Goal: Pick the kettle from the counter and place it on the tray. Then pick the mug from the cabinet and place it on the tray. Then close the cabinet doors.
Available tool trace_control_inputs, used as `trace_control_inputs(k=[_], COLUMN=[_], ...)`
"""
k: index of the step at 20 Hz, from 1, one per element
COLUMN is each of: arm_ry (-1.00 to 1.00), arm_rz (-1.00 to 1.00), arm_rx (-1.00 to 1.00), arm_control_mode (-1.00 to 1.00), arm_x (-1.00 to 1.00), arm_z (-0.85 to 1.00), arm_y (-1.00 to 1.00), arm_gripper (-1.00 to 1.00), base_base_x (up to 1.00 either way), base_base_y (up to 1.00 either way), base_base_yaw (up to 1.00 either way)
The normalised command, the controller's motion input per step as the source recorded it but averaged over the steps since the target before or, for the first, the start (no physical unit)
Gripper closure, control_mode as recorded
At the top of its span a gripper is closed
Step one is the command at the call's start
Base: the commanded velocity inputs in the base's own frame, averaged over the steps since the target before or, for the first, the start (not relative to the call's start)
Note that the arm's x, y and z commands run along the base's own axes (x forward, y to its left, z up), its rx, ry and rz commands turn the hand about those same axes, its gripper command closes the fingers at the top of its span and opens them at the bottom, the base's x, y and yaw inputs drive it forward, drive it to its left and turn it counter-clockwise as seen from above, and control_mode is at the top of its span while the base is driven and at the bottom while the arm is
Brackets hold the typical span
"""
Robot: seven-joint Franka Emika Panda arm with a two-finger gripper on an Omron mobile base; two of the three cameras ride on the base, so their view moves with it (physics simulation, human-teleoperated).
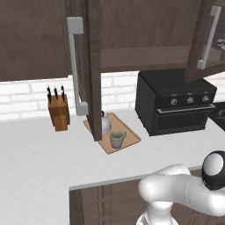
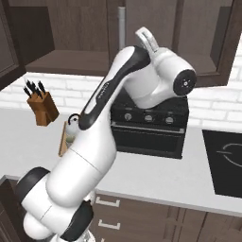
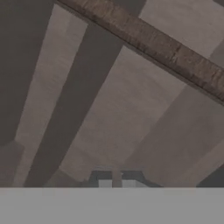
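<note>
You are seeing the kettle [image 1: 106,123] and mug [image 1: 117,139] already sitting on the tray [image 1: 130,141]; your gripper [image 3: 116,183], fingers together on nothing, is facing the cabinet interior, with both cabinet doors [image 1: 93,70] still standing open on either side

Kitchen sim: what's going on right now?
The kettle and the mug both sit on the tray on the counter. The cabinet doors hang open. The arm is raised toward the cabinet, and its tool is shut, holding nothing, facing wood panelling. Closing the doors is what remains.
</note>
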Motion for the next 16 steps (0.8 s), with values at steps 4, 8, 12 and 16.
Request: trace_control_inputs(k=[4, 8, 12, 16], arm_ry=[-0.02, 0.0, 0.03, 0.06], arm_rz=[-0.25, -0.23, -0.04, 0.0], arm_rx=[0.0, 0.0, 0.06, 0.08], arm_control_mode=[-1.0, -1.0, -1.0, -1.0], arm_x=[0.56, 0.65, 0.94, 1.0], arm_z=[-0.2, -0.04, 0.0, 0.0], arm_y=[0.75, 0.56, 0.08, 0.0], arm_gripper=[1.0, 1.0, 1.0, 1.0], base_base_x=[0.0, 0.0, 0.0, 0.0], base_base_y=[0.0, 0.0, 0.0, 0.0], base_base_yaw=[0.0, 0.0, 0.0, 0.0])
